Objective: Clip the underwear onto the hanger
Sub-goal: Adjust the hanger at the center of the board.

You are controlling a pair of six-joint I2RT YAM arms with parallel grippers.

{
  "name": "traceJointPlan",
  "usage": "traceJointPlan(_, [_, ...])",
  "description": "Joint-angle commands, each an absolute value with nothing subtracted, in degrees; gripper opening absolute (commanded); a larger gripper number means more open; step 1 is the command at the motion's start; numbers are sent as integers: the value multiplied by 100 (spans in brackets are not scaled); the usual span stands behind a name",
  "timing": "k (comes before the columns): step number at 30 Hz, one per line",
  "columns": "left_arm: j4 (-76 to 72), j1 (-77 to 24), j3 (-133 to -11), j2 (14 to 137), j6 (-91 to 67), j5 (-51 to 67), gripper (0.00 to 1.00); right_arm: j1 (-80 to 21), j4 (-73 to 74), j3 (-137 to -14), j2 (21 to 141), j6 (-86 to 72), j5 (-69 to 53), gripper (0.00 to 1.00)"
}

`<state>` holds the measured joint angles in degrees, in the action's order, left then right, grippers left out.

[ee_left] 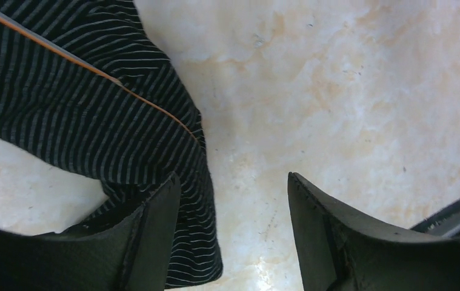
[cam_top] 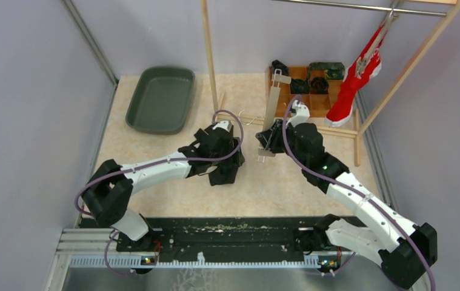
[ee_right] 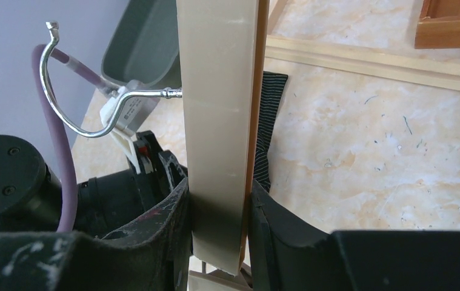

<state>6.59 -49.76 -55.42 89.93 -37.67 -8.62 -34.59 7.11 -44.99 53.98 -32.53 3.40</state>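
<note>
The underwear (ee_left: 88, 115), black with thin pale stripes and an orange seam, lies flat on the table. My left gripper (ee_left: 233, 177) hangs open just above it, its left finger (ee_left: 154, 230) over the cloth's edge and its right finger over bare table. In the top view the left gripper (cam_top: 226, 170) covers the cloth. My right gripper (ee_right: 218, 200) is shut on the beige bar of the hanger (ee_right: 215, 91), which is held roughly level, front to back, with its metal hook (ee_right: 76, 109) pointing left. A strip of the underwear (ee_right: 271, 121) shows behind the bar. From above, the hanger (cam_top: 274, 103) reaches back from the right gripper (cam_top: 268, 143).
A dark green tray (cam_top: 160, 97) sits at the back left. A wooden compartment box (cam_top: 319, 103) holding dark garments stands at the back right. A red garment (cam_top: 354, 85) hangs from the wooden rack's rail (cam_top: 348, 6). A rack post (cam_top: 210, 54) stands behind the grippers.
</note>
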Motion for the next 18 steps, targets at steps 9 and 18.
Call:
traceJointPlan(9, [-1370, -4850, -4200, 7109, -3710, -1502, 88, -3372, 459, -4255, 5275, -3010, -173, 0])
traceJointPlan(18, [-2001, -4699, -4021, 6669, -3676, -432, 90, -3320, 184, -4214, 5760, -2979, -406, 0])
